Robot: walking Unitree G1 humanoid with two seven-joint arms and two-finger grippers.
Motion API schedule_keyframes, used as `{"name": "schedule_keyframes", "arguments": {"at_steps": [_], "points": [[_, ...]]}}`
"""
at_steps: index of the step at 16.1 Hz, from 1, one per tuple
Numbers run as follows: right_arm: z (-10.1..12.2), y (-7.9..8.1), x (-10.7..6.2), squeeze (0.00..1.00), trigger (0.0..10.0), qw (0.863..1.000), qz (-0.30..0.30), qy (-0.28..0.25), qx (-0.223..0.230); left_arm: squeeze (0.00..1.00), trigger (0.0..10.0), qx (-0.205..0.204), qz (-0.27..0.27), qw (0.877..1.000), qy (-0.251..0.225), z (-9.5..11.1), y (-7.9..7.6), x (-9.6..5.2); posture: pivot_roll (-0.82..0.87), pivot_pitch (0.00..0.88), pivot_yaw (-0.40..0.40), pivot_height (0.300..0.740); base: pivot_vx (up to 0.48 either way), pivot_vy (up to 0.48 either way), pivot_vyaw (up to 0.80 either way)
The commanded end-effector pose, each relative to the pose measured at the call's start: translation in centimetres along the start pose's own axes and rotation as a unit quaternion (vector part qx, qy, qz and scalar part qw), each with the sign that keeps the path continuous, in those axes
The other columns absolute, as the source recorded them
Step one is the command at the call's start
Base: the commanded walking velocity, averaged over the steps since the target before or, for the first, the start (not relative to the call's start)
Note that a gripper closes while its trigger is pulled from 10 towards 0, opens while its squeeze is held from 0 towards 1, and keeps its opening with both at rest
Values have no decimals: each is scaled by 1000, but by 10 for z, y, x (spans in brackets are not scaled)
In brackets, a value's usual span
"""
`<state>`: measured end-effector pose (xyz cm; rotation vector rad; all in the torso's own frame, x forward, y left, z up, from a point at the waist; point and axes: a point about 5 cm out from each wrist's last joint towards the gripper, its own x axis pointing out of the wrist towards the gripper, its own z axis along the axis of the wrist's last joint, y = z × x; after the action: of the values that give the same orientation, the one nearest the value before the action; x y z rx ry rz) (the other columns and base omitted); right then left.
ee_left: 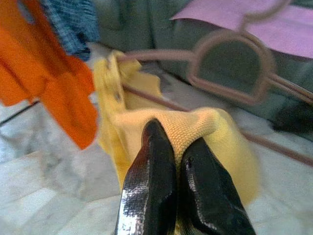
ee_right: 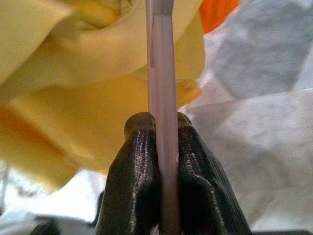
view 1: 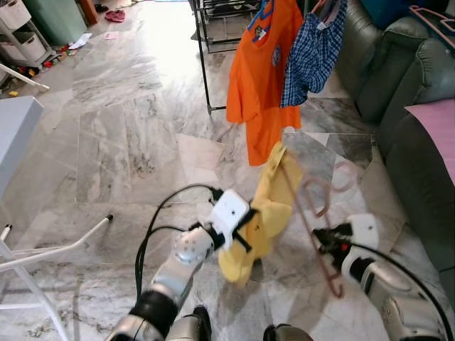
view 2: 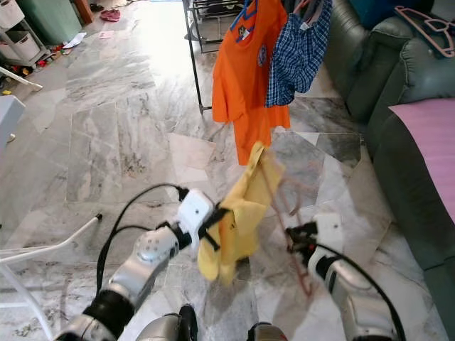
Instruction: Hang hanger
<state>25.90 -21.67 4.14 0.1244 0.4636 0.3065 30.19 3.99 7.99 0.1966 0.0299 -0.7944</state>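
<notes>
A pink plastic hanger [view 1: 318,200] is held low over the marble floor, partly threaded into a yellow shirt [view 1: 269,207]. My left gripper [view 1: 245,233] is shut on the shirt's fabric; the left wrist view has its fingertips [ee_left: 152,142] pinched on a yellow fold [ee_left: 195,125]. To the right, my right gripper [view 1: 325,239] is shut on the hanger's lower bar [ee_right: 161,63], which runs between its fingers [ee_right: 139,147]. Beyond stands a black clothes rack [view 1: 202,53] carrying an orange shirt [view 1: 259,78] and a blue plaid garment [view 1: 313,50].
A grey-green sofa [view 1: 398,85] with a pink cushion [view 1: 437,131] lines the right side, and another pink hanger [view 1: 435,20] lies on its back. A white frame's legs [view 1: 50,252] and a grey tabletop [view 1: 14,135] stand at the left. Storage shelves [view 1: 18,32] sit far left.
</notes>
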Motion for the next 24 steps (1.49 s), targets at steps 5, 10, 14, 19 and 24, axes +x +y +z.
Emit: {"name": "schedule_keyframes", "arguments": {"at_steps": [5,10,14,19,24], "points": [[0,13,1,0,10000,1000,21,1,-15,0,10000,-176,163,971,11,-24,18,-7,-100,193,71,740,0,0,0],[6,26,5,0,10000,999,-23,-36,9,0,10000,-213,222,951,-20,-27,38,-18,-117,203,59,740,0,0,0],[3,36,2,0,10000,1000,7,-22,-1,0,10000,-187,228,955,-41,-17,50,-21,-121,221,38,740,0,0,0],[6,42,-1,0,10000,1000,19,-14,-17,0,10000,-140,235,961,-33,-8,80,-32,-129,236,15,740,0,0,0],[7,63,-2,0,10000,998,14,-42,-32,0,10000,-111,218,969,-22,-8,86,-44,-153,235,63,740,0,0,0]]}}
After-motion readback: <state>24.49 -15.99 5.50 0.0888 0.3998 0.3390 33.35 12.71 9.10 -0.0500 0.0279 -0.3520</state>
